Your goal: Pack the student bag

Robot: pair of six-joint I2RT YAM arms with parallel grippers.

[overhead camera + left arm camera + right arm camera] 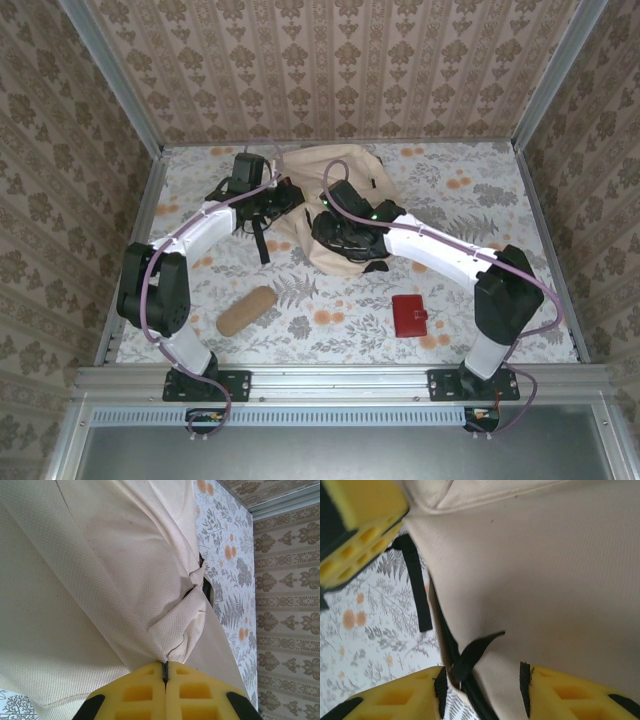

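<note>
While the student bag [90,590] is pinched by the left gripper [164,675], the right gripper [482,687] is spread. A black tab [476,652] is framed between its fingers [400,700].

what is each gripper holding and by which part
Left gripper pinches a fabric fold of the student bag. Right gripper open astride a black tab, holding nothing.

Floral tbl [470,190]: bag [305,165], pouch [247,311], wallet [409,316]
</note>
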